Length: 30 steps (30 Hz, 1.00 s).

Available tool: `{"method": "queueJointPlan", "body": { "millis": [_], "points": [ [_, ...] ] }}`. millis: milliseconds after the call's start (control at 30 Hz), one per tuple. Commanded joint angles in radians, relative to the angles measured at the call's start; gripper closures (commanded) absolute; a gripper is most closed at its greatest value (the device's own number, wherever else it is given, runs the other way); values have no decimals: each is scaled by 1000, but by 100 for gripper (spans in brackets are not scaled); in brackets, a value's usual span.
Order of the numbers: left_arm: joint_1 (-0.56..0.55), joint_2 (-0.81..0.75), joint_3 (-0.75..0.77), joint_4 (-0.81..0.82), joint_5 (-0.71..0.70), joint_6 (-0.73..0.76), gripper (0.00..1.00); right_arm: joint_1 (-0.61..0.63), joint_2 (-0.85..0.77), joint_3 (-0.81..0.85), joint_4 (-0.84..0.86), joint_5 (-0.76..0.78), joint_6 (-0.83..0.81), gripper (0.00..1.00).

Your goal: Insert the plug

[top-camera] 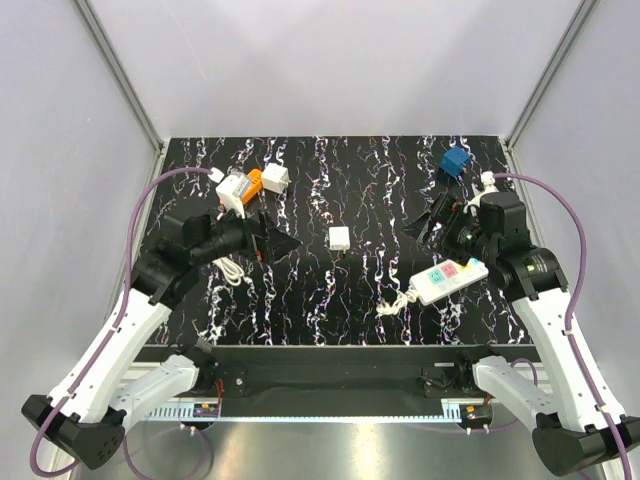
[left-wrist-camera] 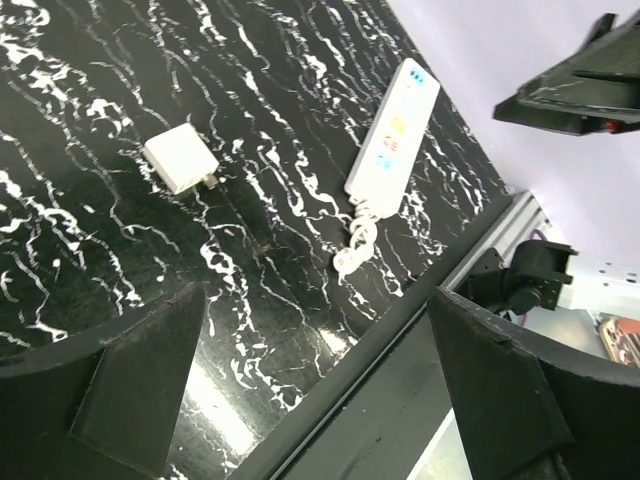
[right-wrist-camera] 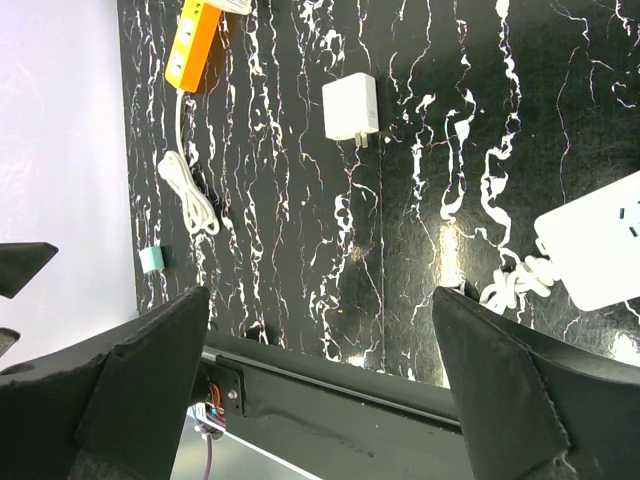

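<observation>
The plug (top-camera: 456,161) sits on the table (top-camera: 380,180) near the middle in the top view, well apart from the power strip (top-camera: 449,281) at 4 o'clock. We judge nothing done yet: pick, carry and insert all remain. Left gripper (top-camera: 278,232) and right gripper (top-camera: 425,222) are both spread wide and hold nothing. The right one hovers between plug and strip, so we rate it the likelier picker.

White cube adapter (top-camera: 339,238); orange-and-white power strip

White-and-black arms (top-camera: 105,350), purple cables (top-camera: 582,245)
</observation>
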Motion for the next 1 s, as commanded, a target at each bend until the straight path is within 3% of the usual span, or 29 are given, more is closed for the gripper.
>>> {"method": "queueJointPlan", "body": {
  "millis": [0,133,267,467,667,967],
  "points": [
    [2,-14,52,-3,-68,17,1,-3,-19,33,4,25,2,0],
    [2,23,60,-58,-195,8,1,-4,-31,23,-4,45,-5,0],
    [2,104,58,-64,-228,-18,1,-3,-33,-23,-2,59,-21,0],
    [-13,372,114,-57,-257,-78,6,-3,4,-101,45,16,-27,0],
    [-102,690,262,-12,-335,-53,11,-3,4,-151,93,-57,-30,0],
    [-172,983,459,-9,-354,-50,13,-3,-36,-162,97,-60,-67,0]
  ]
}}
